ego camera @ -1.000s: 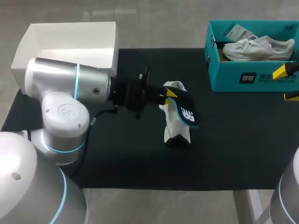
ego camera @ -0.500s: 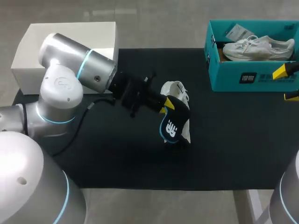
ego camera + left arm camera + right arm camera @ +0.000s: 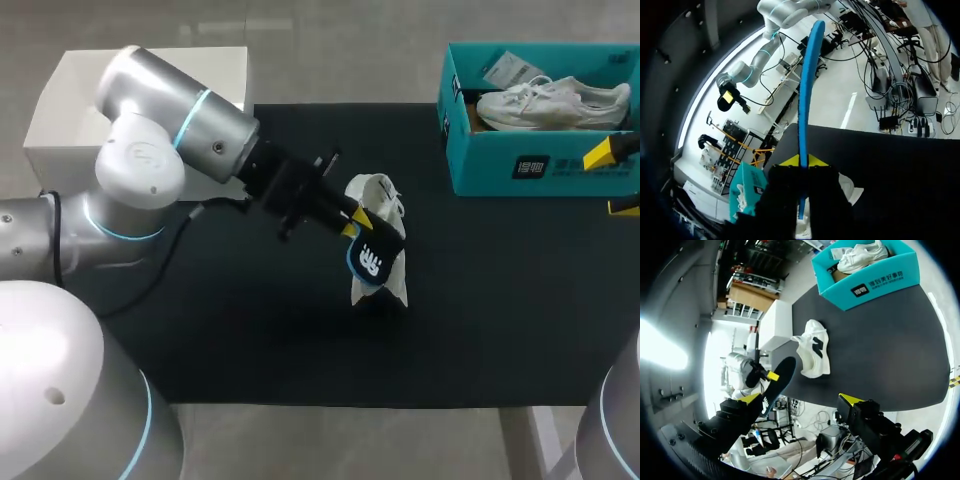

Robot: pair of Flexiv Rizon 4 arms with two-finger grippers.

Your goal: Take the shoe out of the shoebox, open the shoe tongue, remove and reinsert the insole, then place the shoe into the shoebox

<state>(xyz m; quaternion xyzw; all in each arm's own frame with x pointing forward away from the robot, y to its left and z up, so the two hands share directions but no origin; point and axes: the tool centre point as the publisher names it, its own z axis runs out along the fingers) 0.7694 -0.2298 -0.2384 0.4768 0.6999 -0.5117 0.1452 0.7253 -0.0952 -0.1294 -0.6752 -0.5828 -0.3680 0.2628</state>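
**STATUS: INSOLE OUT OF SHOE, REINSERTION PENDING**

**Insole.** The insole (image 3: pixel 374 260) is black with a blue rim and a white mark on its face. It hangs over the shoe, its lower end at or just above the shoe's opening. Contact cannot be confirmed.

**Shoe.** The shoe (image 3: pixel 380 195) is white, with a dark mark on its side in the right wrist view. It rests near the middle of the table (image 3: pixel 480 300), well apart from the shoebox. The insole hides part of it, so the state of the tongue cannot be told.

**Left gripper.** The left gripper (image 3: pixel 356 222) has its fingers closed narrowly on one side edge of the insole, partway along its length. The left wrist view shows the insole edge-on between the two yellow tips.

**Right gripper.** The right gripper (image 3: pixel 800 400) stands wide apart and holds nothing. It sits at the table's right edge, just beside the shoebox.

**Shoebox.** The teal shoebox (image 3: pixel 520 165) stands at the far right corner and contains a second white shoe (image 3: pixel 550 100).

**Other items.** A white box (image 3: pixel 140 75) stands at the far left corner.

**Progress.** Judged complete: shoe extraction and insole removal. Judged outstanding: seating the insole and returning the shoe to the shoebox.
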